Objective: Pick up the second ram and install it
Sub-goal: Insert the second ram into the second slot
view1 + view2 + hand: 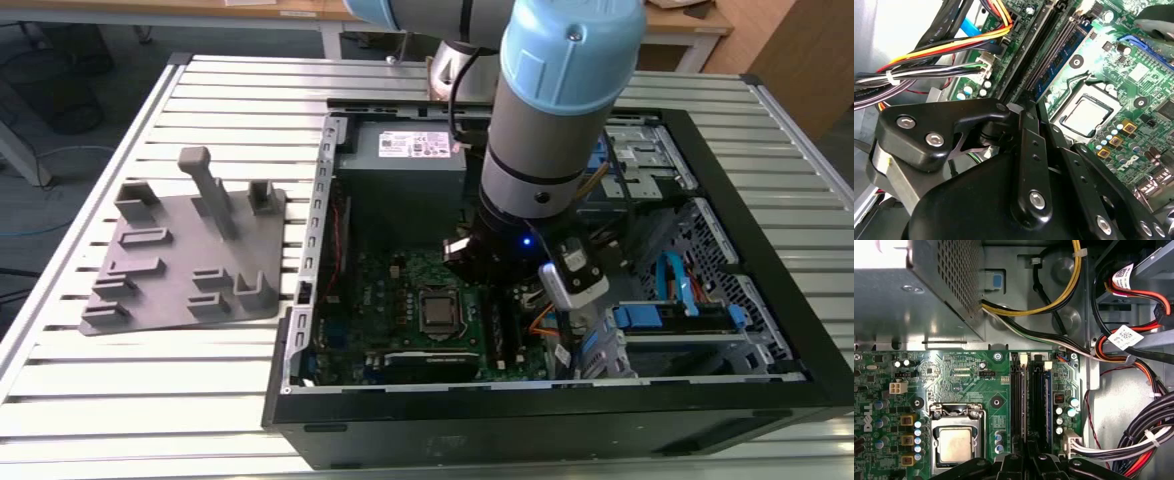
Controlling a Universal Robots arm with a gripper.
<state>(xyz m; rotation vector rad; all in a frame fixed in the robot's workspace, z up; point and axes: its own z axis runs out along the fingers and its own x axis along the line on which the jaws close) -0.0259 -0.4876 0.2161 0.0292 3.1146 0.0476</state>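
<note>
My gripper [1029, 103] is low inside the open computer case [300, 300], over the memory slots [1018, 400] of the green motherboard [954, 375]. Its black fingers [1024, 150] are drawn together. The second ram [1026, 400] shows as a thin strip seen edge-on, running from the fingertips along a slot [1050, 57]. It stands upright in that slot. In the neighbouring slot stands another dark-blue ram [1061, 62]. In the exterior view the gripper [501, 300] hangs under the pale-blue arm [554, 90].
A grey holder [187, 255] lies on the slatted table at the exterior view's left. Coloured and black cable bundles [1139, 440] lie beside the slots. The power supply [400, 150], the processor socket [956, 442] and the drive bays [681, 310] crowd the case.
</note>
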